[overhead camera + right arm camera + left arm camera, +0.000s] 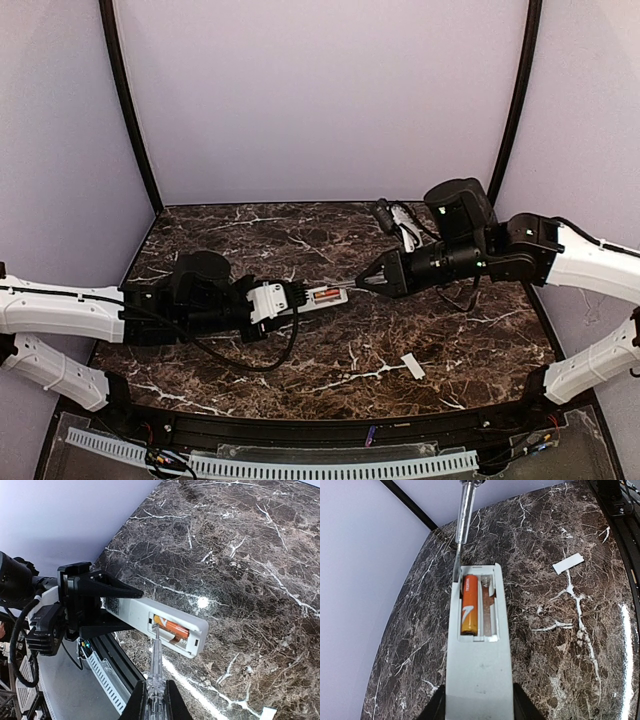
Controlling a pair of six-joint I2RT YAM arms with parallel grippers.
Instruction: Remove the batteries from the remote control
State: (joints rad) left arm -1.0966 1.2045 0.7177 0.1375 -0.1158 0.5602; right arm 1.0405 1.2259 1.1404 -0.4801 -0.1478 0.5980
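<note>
The left tool [288,298] is clamped on the plain end of the remote control [477,680], holding it out over the dark marbled surface [350,230] with its open back recess facing up. One orange battery [469,605] lies in the left slot of that recess; the slot beside it shows only its brown floor and a metal contact. The right tool [155,702] is closed tight on a thin metal pick [156,655], whose tip hovers just above the remote. A small white cover [413,366] lies flat on the surface, well apart from both.
</note>
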